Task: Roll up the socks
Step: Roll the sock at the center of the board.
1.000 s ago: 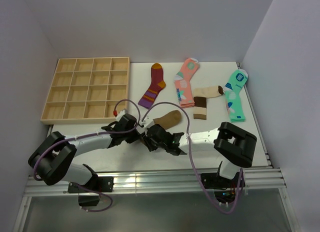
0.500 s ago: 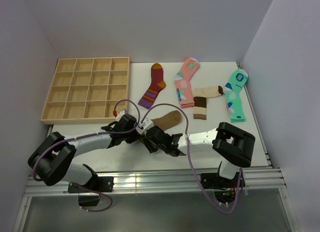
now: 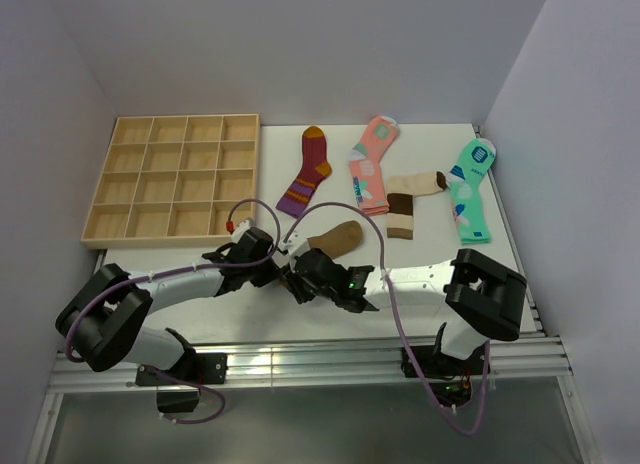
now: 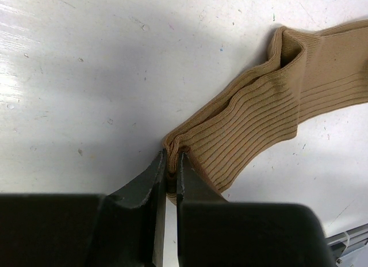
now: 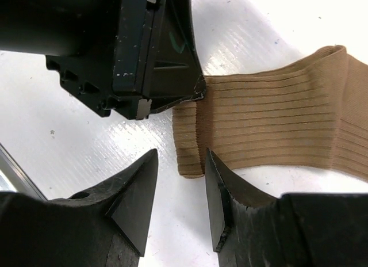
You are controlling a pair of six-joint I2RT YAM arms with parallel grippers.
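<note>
- The left gripper (image 4: 171, 161) pinches the folded end of the brown sock (image 4: 276, 106), near the near edge of the table (image 4: 86, 77).
- The right gripper (image 5: 180, 166) is open around that fold.
- The tiny pinch could slip, and the fold would flop flat.

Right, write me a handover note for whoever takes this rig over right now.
Left hand: shut, pinching one end of the brown sock.
Right hand: open, its fingers on either side of that sock's folded-over end, not gripping.
Beige sock: lies untouched at the far side, between the pink sock and the green sock.
Done: a first fold at most, no roll yet.
Left: roll the brown sock, then handle the maroon, pink, beige and green ones.
</note>
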